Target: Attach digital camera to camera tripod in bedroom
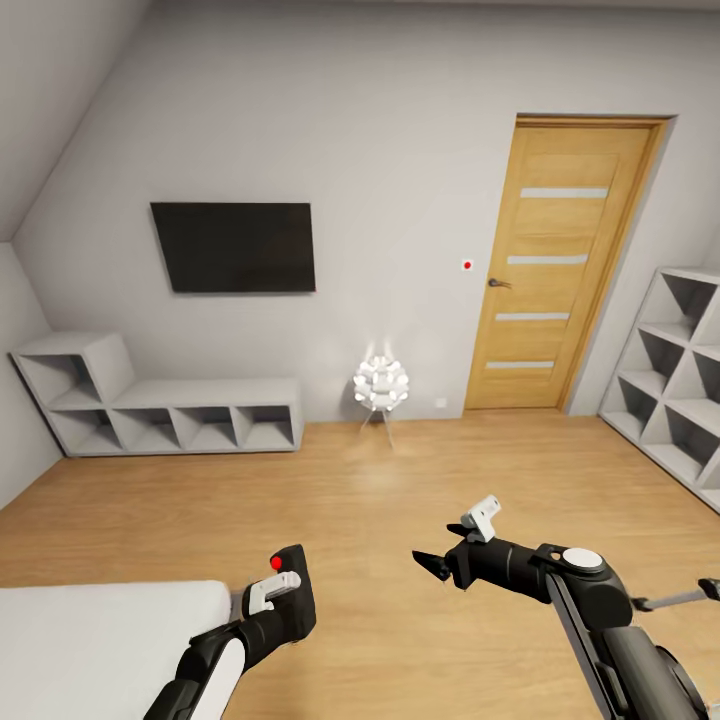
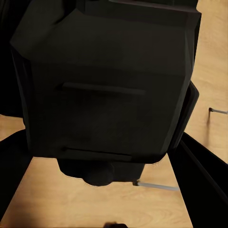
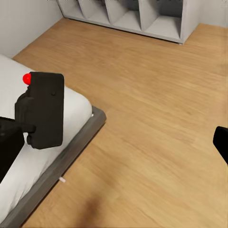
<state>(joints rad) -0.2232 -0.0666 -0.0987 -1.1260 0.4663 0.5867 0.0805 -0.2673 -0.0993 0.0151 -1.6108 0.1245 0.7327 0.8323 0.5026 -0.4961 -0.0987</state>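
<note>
Black camera: digital camera [image 1: 288, 590] sits in the left pincer [image 1: 268, 600], red button [image 1: 277, 562] up, held low over the wood floor [image 1: 400, 500] just past the bed [image 1: 90, 640] corner.
Left pincer: clamped on the camera; the left wrist view has the dark body [image 2: 107, 90] right against the lens, fingers flanking it.
Right pincer: [image 1: 432, 564] carries nothing, hangs beside the camera with a clear gap; whether its jaws stand apart or together I cannot tell.
Right wrist view: camera [image 3: 43, 110] seen side-on above the bed edge [image 3: 71, 152].
Tripod: thin grey legs [image 2: 159, 185] on the floor past the camera in the left wrist view, one more tip [image 1: 680, 598] at the right of the head view; the head is out of sight.
Room: bedroom, TV [image 1: 234, 246], door [image 1: 560, 270], shelves [image 1: 160, 405].
Risk 1: the camera blocks the left wrist view, so lining it up with the mount would be near blind; likely a missed seat.
Risk 2: grip looks to be on one end of the body; a fast turn could let it slip or twist.
Risk 3: tripod legs lie close to the robot's right side; a swing of arm or base could knock them.
</note>
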